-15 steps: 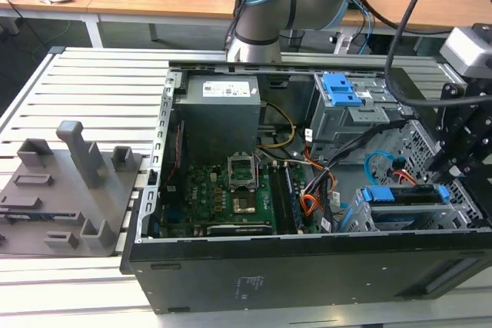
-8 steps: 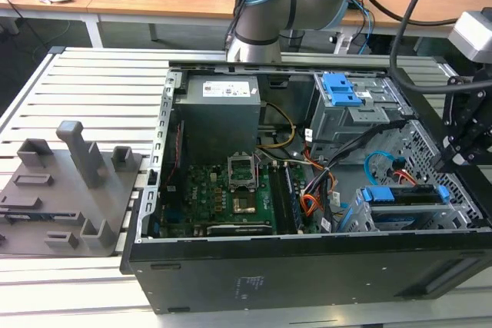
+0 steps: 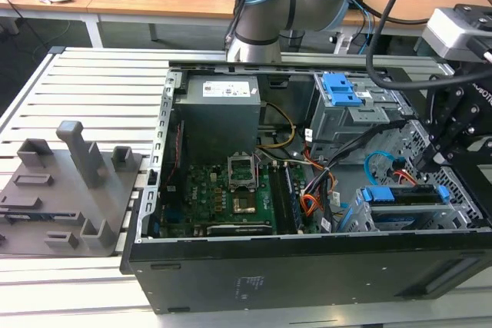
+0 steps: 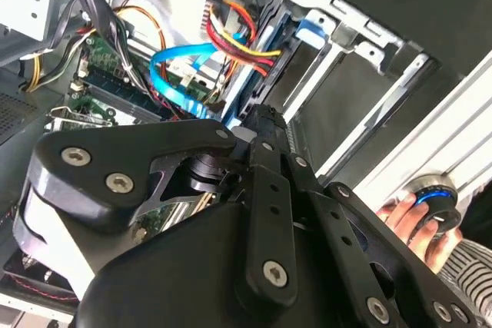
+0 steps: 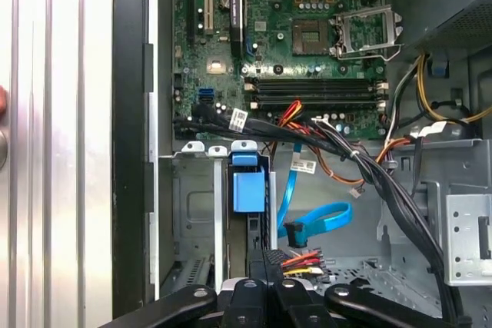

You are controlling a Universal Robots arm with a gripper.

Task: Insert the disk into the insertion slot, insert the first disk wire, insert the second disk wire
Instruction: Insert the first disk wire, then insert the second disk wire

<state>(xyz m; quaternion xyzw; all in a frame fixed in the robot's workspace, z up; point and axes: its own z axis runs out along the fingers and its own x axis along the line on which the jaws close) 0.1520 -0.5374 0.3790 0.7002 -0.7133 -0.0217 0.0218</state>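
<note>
One disk, showing its bright blue plastic carrier (image 5: 247, 188), already sits inside the grey perforated sheet-metal insertion slot (image 5: 192, 205). The slot is in a corner of the open black computer case (image 3: 307, 274), which rests on my slatted aluminium surface (image 3: 100, 82). My black end effector (image 5: 265, 263) hangs just behind the carrier, its tip at the plug end of the red, yellow and black wire bundle (image 5: 305, 259). It is shut, but not clamped on that plug. Just beside it, the flat blue cable (image 5: 319, 217) loops loose, with its black plug hanging clear of the disk.
</note>
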